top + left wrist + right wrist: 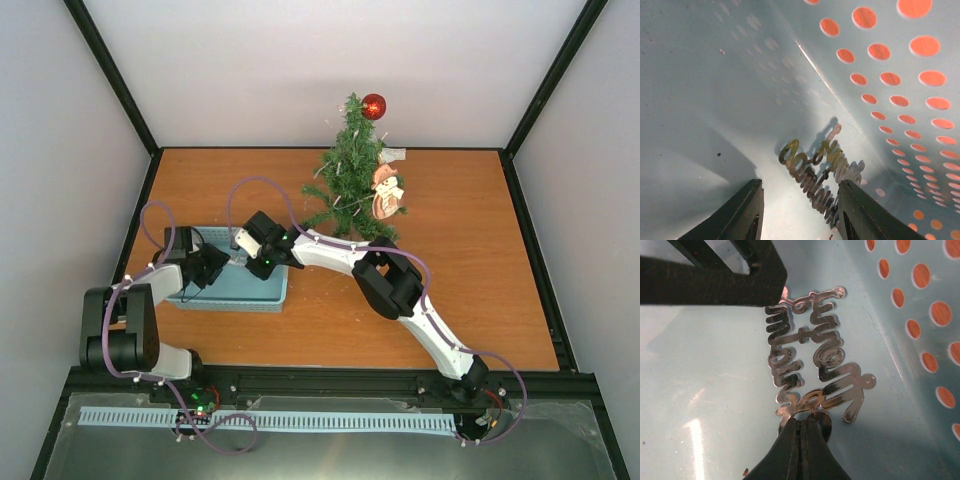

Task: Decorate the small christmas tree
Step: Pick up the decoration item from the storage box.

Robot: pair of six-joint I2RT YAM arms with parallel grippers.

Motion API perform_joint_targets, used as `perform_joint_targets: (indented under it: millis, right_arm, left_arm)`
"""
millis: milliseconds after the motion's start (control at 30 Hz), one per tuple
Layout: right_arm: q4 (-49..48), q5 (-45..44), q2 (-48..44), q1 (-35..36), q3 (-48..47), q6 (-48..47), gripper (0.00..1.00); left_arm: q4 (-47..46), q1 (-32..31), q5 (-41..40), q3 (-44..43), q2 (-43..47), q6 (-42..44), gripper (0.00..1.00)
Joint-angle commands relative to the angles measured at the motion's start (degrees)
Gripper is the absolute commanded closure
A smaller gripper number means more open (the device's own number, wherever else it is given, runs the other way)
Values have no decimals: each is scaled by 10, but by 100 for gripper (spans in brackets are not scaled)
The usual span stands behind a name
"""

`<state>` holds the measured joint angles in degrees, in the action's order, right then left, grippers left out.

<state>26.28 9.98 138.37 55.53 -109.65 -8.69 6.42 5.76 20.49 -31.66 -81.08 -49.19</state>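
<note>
Right gripper pressed together, tips on the near end of a silver script ornament lying inside the pale blue perforated basket. Left gripper spread, fingers either side of the ornament's other end, also inside the basket. Small christmas tree upright beyond the basket, off its right end, carrying a red ball and a snowman figure.

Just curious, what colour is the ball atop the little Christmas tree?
The ball is shiny red; the top external view shows it best.
</note>
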Motion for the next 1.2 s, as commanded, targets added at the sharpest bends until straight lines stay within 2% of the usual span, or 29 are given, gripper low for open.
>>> perform_joint_targets:
  millis: [0,200,1033,1167]
  right_arm:
    - [28,7,4,0,19,3,97]
    - [27,9,6,0,21,0,97]
    - [5,20,26,-2,2,7,97]
    - [3,25,26,-5,4,9,97]
  left_arm:
    - [-25,-2,-25,2,-6,-51,58]
    - [-76,-2,13,12,-39,-84,59]
    - [-223,-13,57,56,-18,-152,59]
    - [-280,-14,71,81,-27,-156,61]
